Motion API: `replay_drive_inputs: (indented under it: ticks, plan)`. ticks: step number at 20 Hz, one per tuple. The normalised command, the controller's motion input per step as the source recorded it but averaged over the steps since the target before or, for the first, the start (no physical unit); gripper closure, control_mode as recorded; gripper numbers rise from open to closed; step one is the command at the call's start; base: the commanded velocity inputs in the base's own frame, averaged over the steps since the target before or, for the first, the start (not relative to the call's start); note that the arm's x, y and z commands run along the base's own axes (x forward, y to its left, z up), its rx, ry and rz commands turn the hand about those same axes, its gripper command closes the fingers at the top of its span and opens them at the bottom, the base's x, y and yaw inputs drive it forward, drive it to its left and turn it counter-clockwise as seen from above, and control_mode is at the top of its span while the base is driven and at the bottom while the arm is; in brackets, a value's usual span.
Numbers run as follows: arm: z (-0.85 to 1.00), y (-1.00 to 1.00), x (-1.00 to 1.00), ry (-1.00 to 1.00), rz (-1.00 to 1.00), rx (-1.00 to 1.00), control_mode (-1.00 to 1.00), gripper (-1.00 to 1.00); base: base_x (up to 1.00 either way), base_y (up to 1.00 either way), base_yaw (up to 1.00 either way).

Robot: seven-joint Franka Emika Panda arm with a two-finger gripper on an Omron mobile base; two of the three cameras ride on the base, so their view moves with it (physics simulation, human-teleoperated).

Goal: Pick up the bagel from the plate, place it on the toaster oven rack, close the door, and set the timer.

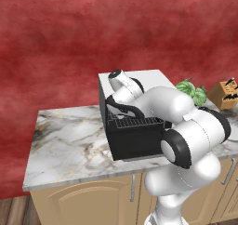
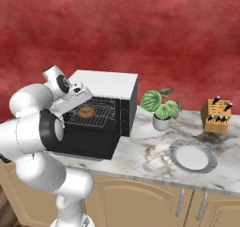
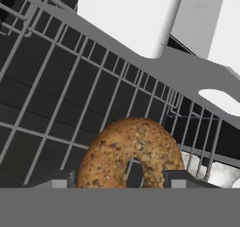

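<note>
The seeded brown bagel (image 2: pixel 86 112) lies flat on the silver wire rack (image 2: pixel 102 109), which is pulled out of the black toaster oven (image 2: pixel 107 84). The door (image 2: pixel 84 144) hangs open toward the counter's front. My gripper (image 2: pixel 78 99) hovers just above the bagel, open. In the hand view the bagel (image 3: pixel 131 151) sits low between my gripper (image 3: pixel 119 180) fingertips, resting on the rack (image 3: pixel 56 104); one tip stands apart from it. The pale plate (image 2: pixel 192 156) stands bare on the counter right of the oven. In the left base view my arm covers much of the oven (image 1: pixel 151 76) and door (image 1: pixel 135 145).
A potted plant (image 2: pixel 161 109) stands right of the oven, and a wooden knife block (image 2: pixel 216 116) sits at the far right near the red wall. Marble counter (image 1: pixel 69 140) stretches left of the oven. Cabinet doors run below the counter edge.
</note>
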Motion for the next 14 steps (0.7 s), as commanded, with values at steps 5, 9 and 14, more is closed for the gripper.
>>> replay_drive_inputs:
  ticks: [5, 9, 14]
  plan:
    - [0.05, 0.02, -0.17, -0.08, 0.00, 0.06, -1.00, -1.00, 0.00, 0.00, 0.00]
    - [0.51, 0.16, -0.32, -0.03, 0.00, 0.08, -1.00, -1.00, 0.00, 0.00, 0.00]
    - [0.78, 0.05, -0.77, -0.04, 0.00, 0.11, -1.00, -1.00, 0.00, 0.00, 0.00]
